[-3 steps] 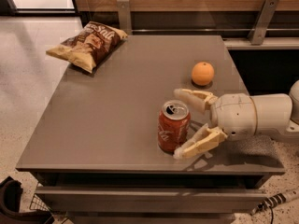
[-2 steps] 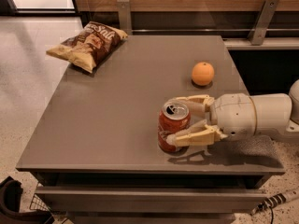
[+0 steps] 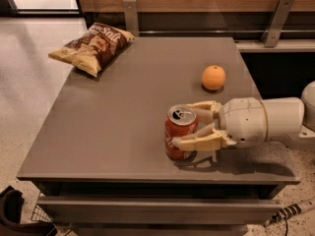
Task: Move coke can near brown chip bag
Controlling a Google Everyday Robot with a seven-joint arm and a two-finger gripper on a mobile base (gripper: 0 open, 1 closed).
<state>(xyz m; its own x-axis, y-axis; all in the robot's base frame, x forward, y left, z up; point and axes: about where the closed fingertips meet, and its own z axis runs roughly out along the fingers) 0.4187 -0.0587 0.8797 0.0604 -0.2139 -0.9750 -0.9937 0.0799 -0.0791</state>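
The coke can [image 3: 177,132], red with a silver top, stands upright near the front right of the grey table [image 3: 123,112]. My gripper [image 3: 193,125] reaches in from the right, its two tan fingers closed on the can's sides, the near one across its front. The brown chip bag [image 3: 92,47] lies flat at the table's far left corner, well away from the can.
A round orange [image 3: 213,77] sits on the table just behind the gripper, toward the right edge. A wooden wall with metal brackets [image 3: 130,14] runs along the back. Floor lies to the left, and the table's front edge is close to the can.
The fingers, open around the can a second ago, have closed onto its sides. The can has stayed in place.
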